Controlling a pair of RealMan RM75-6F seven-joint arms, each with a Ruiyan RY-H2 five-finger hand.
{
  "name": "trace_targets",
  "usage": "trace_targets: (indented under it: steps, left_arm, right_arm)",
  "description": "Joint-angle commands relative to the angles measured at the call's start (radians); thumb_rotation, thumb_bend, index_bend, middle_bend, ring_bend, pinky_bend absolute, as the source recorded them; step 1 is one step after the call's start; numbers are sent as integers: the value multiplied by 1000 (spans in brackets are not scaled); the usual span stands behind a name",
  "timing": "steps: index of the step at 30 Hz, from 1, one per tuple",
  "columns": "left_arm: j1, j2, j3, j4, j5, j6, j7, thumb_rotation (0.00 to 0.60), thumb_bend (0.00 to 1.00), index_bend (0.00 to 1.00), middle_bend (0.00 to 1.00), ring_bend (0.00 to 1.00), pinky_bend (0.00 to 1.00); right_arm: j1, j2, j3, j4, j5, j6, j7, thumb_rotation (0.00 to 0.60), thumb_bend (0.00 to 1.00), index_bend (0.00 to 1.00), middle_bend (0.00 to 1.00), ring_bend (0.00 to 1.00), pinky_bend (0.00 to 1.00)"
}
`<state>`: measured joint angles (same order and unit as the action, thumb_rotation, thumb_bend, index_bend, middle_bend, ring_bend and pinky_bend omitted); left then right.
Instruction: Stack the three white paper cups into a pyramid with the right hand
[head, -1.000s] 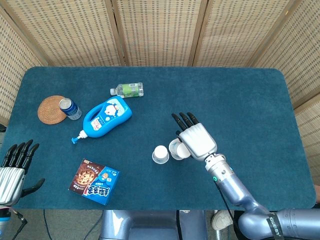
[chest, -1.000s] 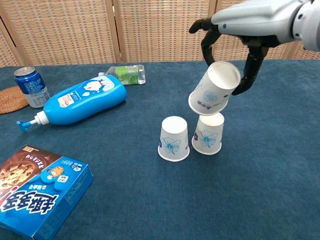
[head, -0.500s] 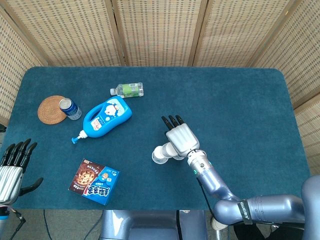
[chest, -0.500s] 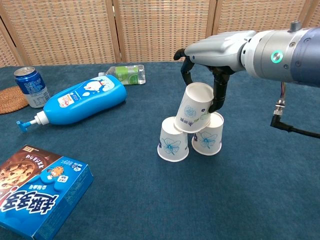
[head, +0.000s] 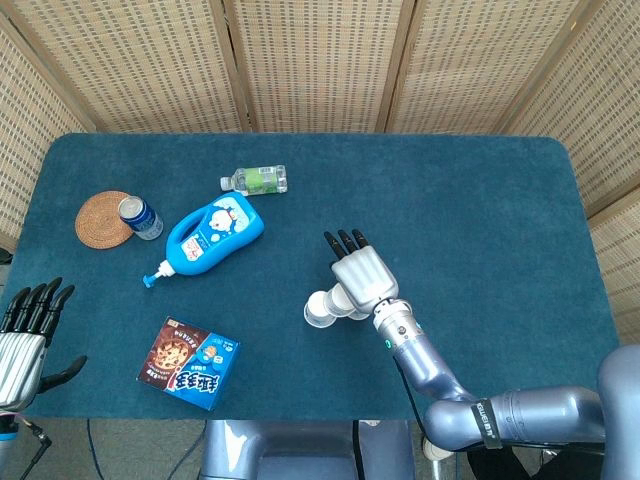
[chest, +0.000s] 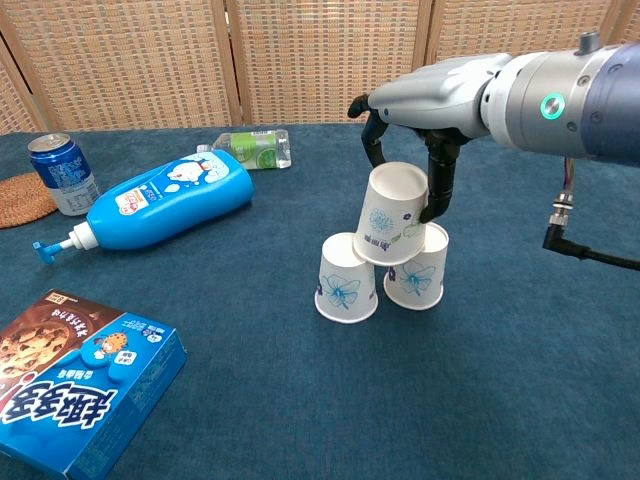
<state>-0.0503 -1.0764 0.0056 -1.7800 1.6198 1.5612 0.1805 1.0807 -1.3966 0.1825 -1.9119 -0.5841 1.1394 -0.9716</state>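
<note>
Two white paper cups with blue flower prints stand upside down side by side, the left cup (chest: 347, 280) and the right cup (chest: 418, 272). A third cup (chest: 392, 215) sits tilted over the gap between them, its lower end on their tops. My right hand (chest: 430, 100) reaches over it from above and grips it between thumb and fingers. In the head view the right hand (head: 362, 275) covers most of the stack; parts of all three cups show beside it. My left hand (head: 25, 330) hangs off the table's near left corner, fingers spread, holding nothing.
A blue pump bottle (chest: 165, 205) lies on its side at the left, with a small water bottle (chest: 250, 147) behind it. A soda can (chest: 58, 172) stands by a woven coaster (chest: 15, 200). A cookie box (chest: 70, 390) lies at the near left.
The right hand came down and left with the third cup, from above the right cup to the gap between both. In the last half second it barely moved.
</note>
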Motion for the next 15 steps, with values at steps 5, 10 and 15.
trace_targets:
  steps: [5,10,15]
  left_arm:
    - [1,2,0,0,1,-1,-3,600,229,11,0,0,17]
    - [2,3,-1,0,3,2,-5,600,230,10,0,0,16]
    - [2,5,-3,-1,1,1,-6,600,229,10,0,0,16]
  right_arm:
    - [10,1,-7,-8,19,13,-6,600,134,386,0,0,122]
    - [13,0,-9,-8,24,23,-1,600,133,317,0,0,122]
    - [14,13,-13,-18,36,41,-7,600,133,223,0,0,111]
